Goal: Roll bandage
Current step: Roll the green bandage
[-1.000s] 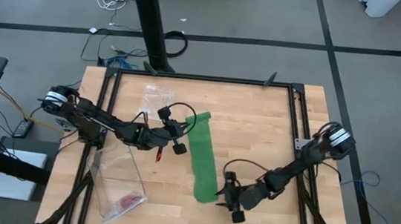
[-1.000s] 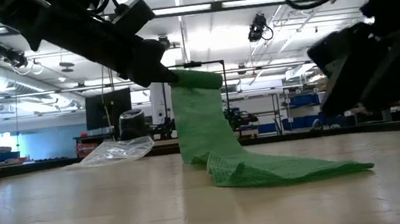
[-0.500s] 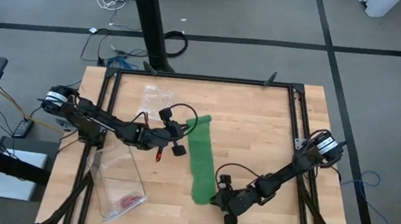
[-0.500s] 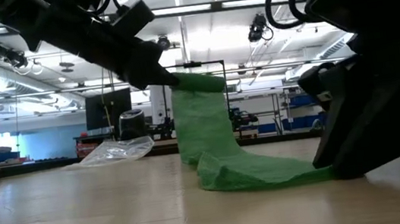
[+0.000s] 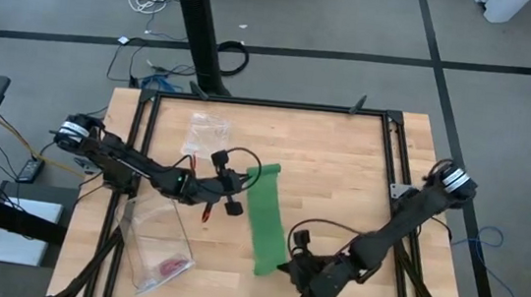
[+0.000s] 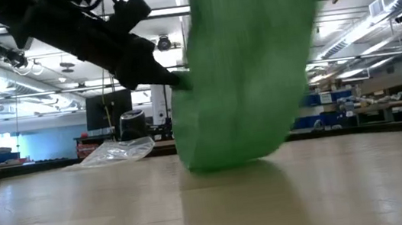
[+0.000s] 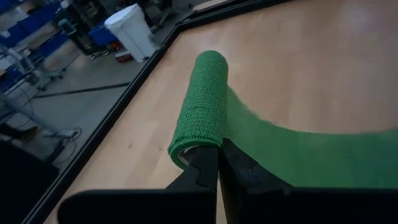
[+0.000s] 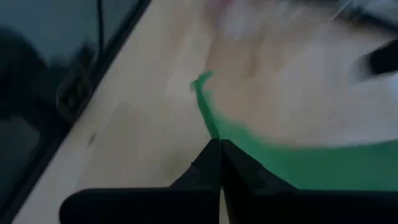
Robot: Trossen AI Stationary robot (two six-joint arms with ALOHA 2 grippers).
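Note:
The bandage (image 5: 267, 218) is a bright green strip running from the table's middle toward its near edge. Its far end is wound into a small roll (image 7: 202, 106). My left gripper (image 5: 241, 180) is shut on that roll and holds it above the table (image 5: 343, 167). My right gripper (image 5: 290, 265) is shut on the strip's near end (image 6: 248, 60), which is raised and blurred in the low view. The strip's middle (image 6: 218, 160) sags down to the tabletop; whether it rests there I cannot tell. My left gripper pinches the rim of the roll's open end (image 7: 198, 146) between its two fingers. They come level from the table's left, along the roll's length. The roll is clear of the table, with the strip trailing from it. My right gripper pinches the strip's near end close to its edge (image 8: 214, 134); one layer or several, I cannot tell. The fingers come from the table's right near side. That end is lifted off the table, and the strip droops slack toward the roll.
A crumpled clear plastic bag (image 5: 206, 127) lies at the far left. A larger clear bag (image 5: 152, 240) with a small pink item (image 5: 170, 266) inside lies near left. Black frame rails (image 5: 392, 152) border the table.
My right gripper has gone toward the table's left onto the strip's near end, shut on it and raised it. That end, flat on the table before, is now lifted; the roll end has stayed in my left gripper.

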